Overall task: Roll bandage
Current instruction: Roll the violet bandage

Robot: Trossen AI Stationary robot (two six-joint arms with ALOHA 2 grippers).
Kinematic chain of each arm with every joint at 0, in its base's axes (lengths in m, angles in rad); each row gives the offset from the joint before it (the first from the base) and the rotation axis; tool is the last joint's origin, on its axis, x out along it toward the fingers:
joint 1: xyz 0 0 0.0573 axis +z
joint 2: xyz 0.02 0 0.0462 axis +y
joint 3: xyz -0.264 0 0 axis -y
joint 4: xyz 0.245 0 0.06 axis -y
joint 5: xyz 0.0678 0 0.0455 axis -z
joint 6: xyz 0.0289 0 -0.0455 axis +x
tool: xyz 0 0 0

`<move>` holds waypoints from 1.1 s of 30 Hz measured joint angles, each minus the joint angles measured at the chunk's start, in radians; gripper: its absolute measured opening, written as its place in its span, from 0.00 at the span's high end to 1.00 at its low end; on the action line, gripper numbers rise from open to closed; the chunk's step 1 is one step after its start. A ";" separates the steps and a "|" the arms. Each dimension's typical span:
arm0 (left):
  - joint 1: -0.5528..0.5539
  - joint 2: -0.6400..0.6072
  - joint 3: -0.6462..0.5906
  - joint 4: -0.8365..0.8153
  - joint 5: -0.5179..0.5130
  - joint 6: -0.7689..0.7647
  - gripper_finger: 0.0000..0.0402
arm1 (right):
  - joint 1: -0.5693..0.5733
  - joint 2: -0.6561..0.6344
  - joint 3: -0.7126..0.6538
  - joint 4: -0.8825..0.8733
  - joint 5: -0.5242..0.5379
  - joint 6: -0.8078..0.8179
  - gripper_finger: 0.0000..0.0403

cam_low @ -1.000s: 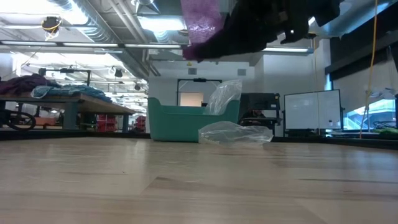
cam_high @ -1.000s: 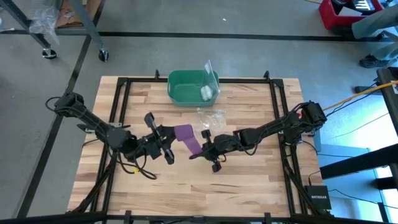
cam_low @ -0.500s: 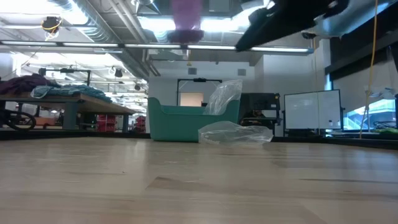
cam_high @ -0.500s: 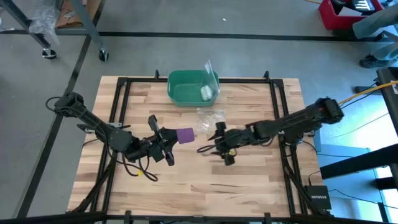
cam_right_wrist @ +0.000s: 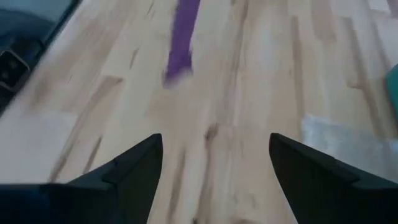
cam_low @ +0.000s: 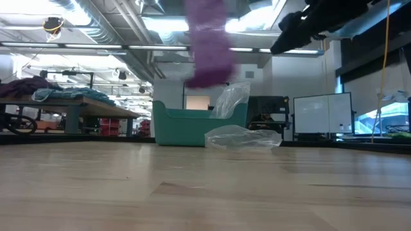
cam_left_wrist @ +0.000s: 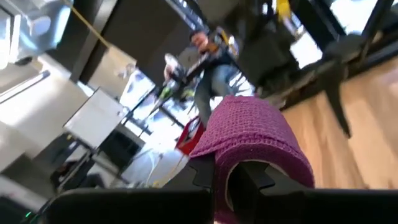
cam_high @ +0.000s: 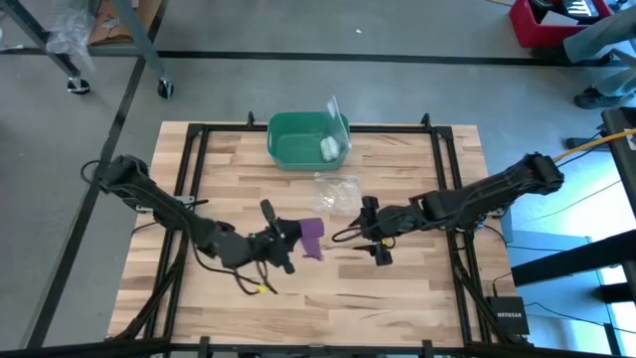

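The purple bandage is wound around the tip of my left gripper, which is shut on it above the table's middle. In the low view the bandage hangs high above the wood. My left wrist view shows it looped over my gripper. My right gripper stands open just right of the bandage, with nothing between its fingers. The bandage's hanging tail shows ahead of it. My left gripper is shut on the bandage, whose wound part wraps over the free ends of both fingers. The fingers lie about level, pointing toward the table's right. The bandage is lifted clear, and a loose tail hangs slack below.
A green bin holding a small white roll stands at the table's far edge. A clear plastic bag lies on the wood just near of it. Bare wood stretches toward the near edge.
My right gripper has opened, let go of the bandage's end and drawn back toward the table's right edge. My left gripper has sunk and moved toward the near edge with the bandage. The strip, held stretched between the two grippers before, now hangs loose from the left one.
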 joint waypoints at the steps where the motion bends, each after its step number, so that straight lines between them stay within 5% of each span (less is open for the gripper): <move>1: 0.000 0.021 0.000 -0.002 -0.020 -0.001 0.96 | 0.008 0.001 -0.014 0.018 0.003 0.025 0.27; 7: -0.001 0.158 0.000 0.007 -0.120 0.004 0.96 | 0.111 0.001 -0.052 0.075 0.096 0.174 0.26; 13: 0.012 0.278 0.000 0.043 -0.068 0.004 0.96 | 0.244 0.014 -0.056 0.152 0.280 0.262 0.26; 22: 0.033 0.321 0.000 0.030 0.258 -0.141 0.96 | 0.358 0.119 -0.056 0.252 0.389 0.332 0.26; 33: 0.057 0.321 0.000 -0.101 0.399 -0.353 0.91 | 0.357 0.223 -0.056 0.356 0.369 0.354 0.26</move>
